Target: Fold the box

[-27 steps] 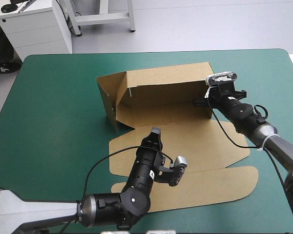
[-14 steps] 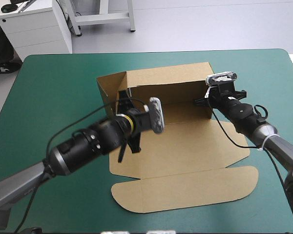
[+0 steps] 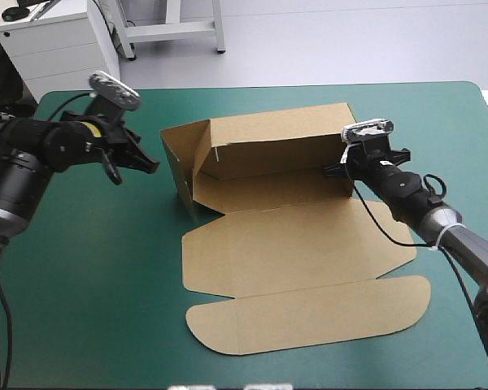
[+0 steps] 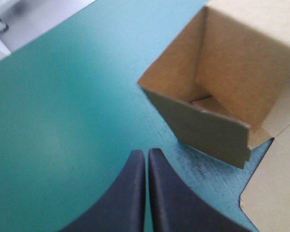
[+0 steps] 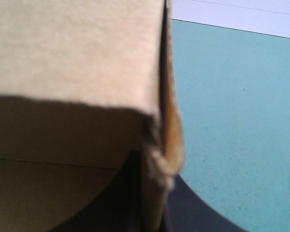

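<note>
L gripper (image 4: 146, 155), fingers (image 4: 128, 193) together, empty, at box's (image 3: 301, 244) 9 o'clock. R gripper (image 3: 335, 169) pinches its upright 3 o'clock wall; matte brown board.

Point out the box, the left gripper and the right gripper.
box (image 3: 301, 244), high view, flat front panel.
left gripper (image 4: 146, 154), left wrist view, where its shut jaws meet.
right gripper (image 3: 333, 169), high view, tips gripping the box's right wall.

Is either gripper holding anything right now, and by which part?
The right gripper is shut on the brown cardboard box, pinching its raised right end wall. The left gripper is shut, holding nothing, over the teal-green cover.
</note>
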`<state>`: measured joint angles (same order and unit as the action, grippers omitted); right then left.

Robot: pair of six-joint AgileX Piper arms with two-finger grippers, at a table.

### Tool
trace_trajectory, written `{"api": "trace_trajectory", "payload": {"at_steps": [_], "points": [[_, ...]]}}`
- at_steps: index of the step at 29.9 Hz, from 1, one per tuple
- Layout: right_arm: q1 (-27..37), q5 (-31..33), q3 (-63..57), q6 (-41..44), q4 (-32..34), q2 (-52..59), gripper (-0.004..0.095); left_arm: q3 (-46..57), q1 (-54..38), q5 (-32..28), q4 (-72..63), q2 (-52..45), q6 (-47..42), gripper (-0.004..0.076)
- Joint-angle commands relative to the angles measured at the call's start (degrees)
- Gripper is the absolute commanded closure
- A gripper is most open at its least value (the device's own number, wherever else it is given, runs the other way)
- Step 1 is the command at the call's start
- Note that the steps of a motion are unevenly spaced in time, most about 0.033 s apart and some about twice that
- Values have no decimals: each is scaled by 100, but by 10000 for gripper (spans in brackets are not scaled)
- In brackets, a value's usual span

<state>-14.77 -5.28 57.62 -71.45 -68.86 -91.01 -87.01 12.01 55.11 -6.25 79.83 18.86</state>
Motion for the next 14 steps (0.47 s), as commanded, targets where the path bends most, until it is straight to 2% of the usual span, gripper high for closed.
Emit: {"api": "trace_trajectory", "payload": {"at_steps": [1, 8, 14], "points": [[18, -138, 191, -78, 15, 218, 928, -121, -1104, -25, -1283, -220, -41, 718], [18, 19, 191, -78, 15, 158, 928, 1211, -3493, 77, -3769, -220, 557, 718], [18, 491, 191, -78, 15, 16, 928, 2642, -4460, -131, -5781, -220, 1354, 718]]}}
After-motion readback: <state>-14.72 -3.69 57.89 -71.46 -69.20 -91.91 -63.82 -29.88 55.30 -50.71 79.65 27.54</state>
